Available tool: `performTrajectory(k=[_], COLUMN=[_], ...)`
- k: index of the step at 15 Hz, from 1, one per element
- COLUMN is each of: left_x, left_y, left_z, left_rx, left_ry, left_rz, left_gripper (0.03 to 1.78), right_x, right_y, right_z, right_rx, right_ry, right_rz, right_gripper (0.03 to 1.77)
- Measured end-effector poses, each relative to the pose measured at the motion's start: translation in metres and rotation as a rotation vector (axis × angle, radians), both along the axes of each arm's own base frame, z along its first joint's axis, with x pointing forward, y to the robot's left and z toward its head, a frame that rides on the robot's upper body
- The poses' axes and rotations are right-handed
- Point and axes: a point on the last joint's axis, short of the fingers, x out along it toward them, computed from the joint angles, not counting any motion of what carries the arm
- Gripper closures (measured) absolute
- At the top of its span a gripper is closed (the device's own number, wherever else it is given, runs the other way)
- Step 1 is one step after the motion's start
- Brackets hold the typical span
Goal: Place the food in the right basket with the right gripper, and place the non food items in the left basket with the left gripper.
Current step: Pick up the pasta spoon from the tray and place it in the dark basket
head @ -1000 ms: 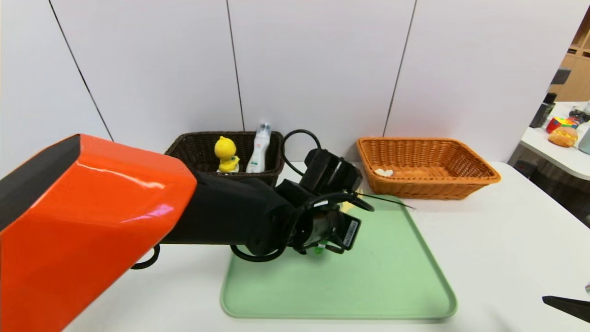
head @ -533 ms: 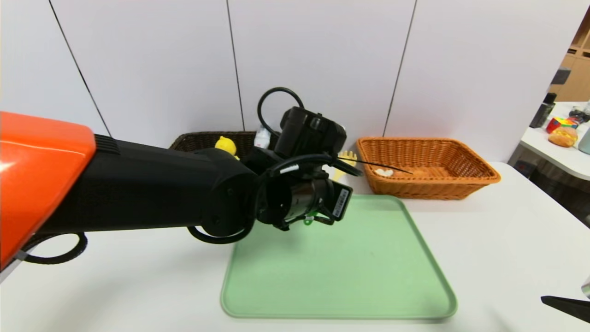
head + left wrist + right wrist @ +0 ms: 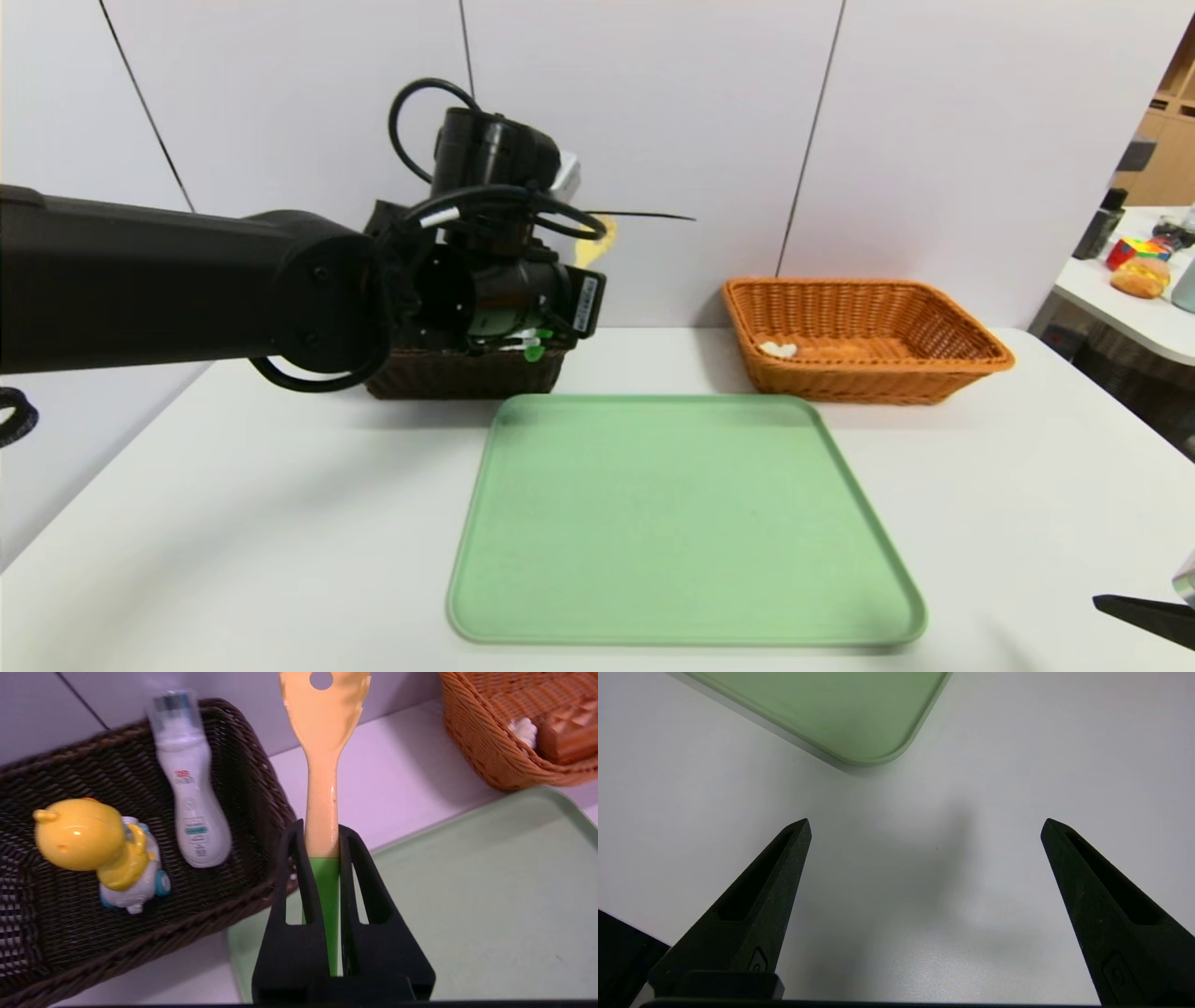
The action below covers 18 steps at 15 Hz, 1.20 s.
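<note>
Table (image 3: 1027, 485): white, bearing a green tray (image 3: 686, 523).
Wall (image 3: 653, 140): pale panels behind.
Left gripper (image 3: 321, 833): clamped on spatula (image 3: 322, 765), raised beside dark basket (image 3: 60, 952).
Right gripper (image 3: 924, 826): spread wide, holding nothing, over table.
Orange basket (image 3: 864, 341): right, rear.

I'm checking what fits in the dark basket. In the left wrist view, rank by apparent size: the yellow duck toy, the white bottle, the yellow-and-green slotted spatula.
1. Yellow-and-green slotted spatula, longest, but held nearest the camera, so unsure.
2. White bottle and yellow duck toy: these look alike in overall size, the bottle longer, the duck bulkier.
</note>
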Motion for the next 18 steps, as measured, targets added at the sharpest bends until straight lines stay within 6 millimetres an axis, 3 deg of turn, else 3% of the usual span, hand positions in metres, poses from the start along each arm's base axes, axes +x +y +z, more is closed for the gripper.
performTrajectory(k=[3, 7, 13, 18], left_x=[0.017, 0.036, 0.057, 0.062], left_y=[0.027, 0.064, 0.117, 0.141], left_z=[0.011, 0.015, 0.011, 0.002], left_rx=[0.009, 0.050, 0.166, 0.259], left_ry=[-0.028, -0.048, -0.105, -0.134], left_rz=[0.058, -0.016, -0.270, -0.462], left_gripper=[1.67, 1.67, 1.67, 1.67], right_x=[0.000, 0.000, 0.001, 0.002], right_y=[0.000, 0.000, 0.001, 0.001], right_z=[0.000, -0.001, -0.002, -0.002], right_rx=[0.000, 0.000, -0.002, -0.003], right_ry=[0.001, 0.003, 0.016, 0.022], right_rz=[0.001, 0.002, 0.005, 0.004], right_gripper=[0.10, 0.10, 0.10, 0.10])
